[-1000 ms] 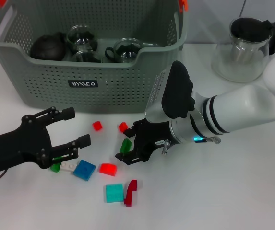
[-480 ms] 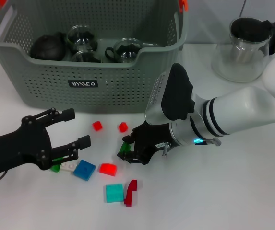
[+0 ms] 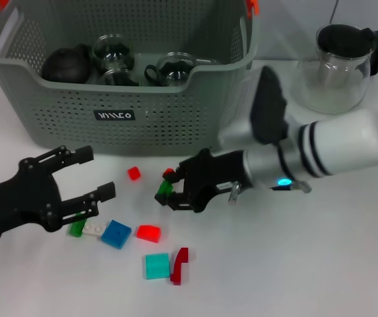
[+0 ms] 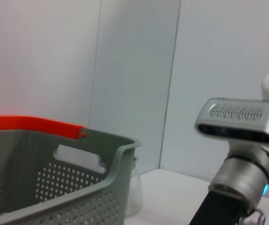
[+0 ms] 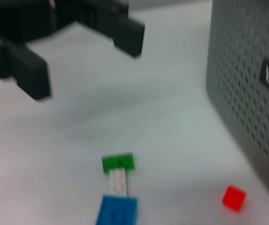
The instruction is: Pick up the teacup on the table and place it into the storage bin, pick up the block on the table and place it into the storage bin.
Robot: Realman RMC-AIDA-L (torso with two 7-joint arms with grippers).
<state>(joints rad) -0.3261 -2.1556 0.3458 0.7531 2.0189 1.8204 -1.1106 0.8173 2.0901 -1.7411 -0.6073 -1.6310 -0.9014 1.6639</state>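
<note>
On the left of the head view, the black left pincer [image 3: 86,175] is hovering well above the white counter [image 3: 294,264], its fingers spread wide and gripping nothing. Just beside it are lying a small green block [image 3: 76,229], a white block [image 3: 94,229] and a flat blue square block [image 3: 115,234]. Farther right are sitting a small red cube [image 3: 134,173], a red block [image 3: 148,233], a turquoise square block [image 3: 156,266] and a dark red hooked piece [image 3: 179,264].

Behind them, the large grey-green perforated plastic storage bin [image 3: 142,119] is standing on the counter, holding clear glass teacups [image 3: 172,69] and a dark round teapot [image 3: 65,65].

Near the centre, the black right pincer [image 3: 169,191] is lifting a green block [image 3: 164,189], which is still low over the counter in front of the bin. A second red cube [image 3: 169,173] is peeking out just behind the fingers.

At far right, a clear glass pitcher with a black lid [image 3: 337,66] is standing.
</note>
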